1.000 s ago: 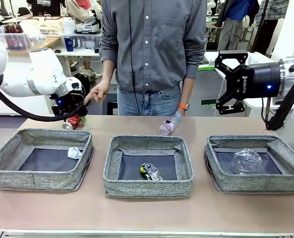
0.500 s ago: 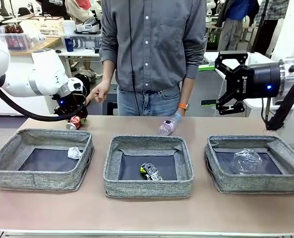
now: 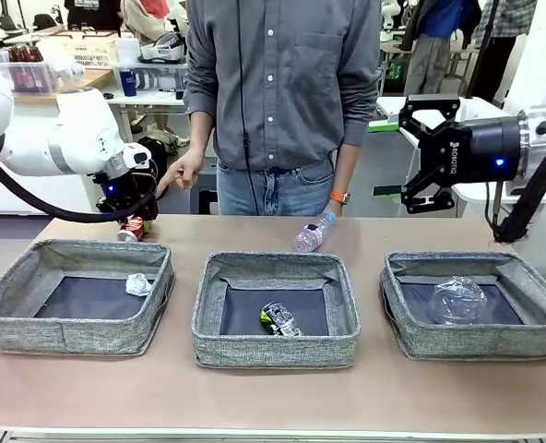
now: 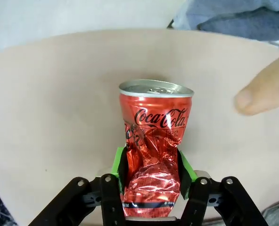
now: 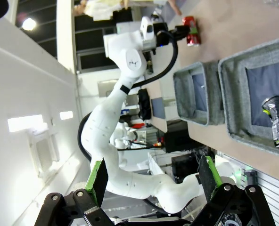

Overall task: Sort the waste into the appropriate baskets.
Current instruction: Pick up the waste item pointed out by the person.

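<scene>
My left tool (image 4: 151, 165) pinches the crushed Coca-Cola can (image 4: 156, 125), a person's fingertip (image 4: 259, 96) at its two o'clock. My right tool (image 5: 153, 174) gapes wide, empty.

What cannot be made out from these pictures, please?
- Front view: the red can is partly hidden by the robot's left hand; whether it touches the table is unclear.
- Front view: the bottle's label print is too small to read.
- Left wrist view: the person's fingertip is blurred and cut by the right edge.
- Right wrist view: the dark can is cut by the right edge.
</scene>
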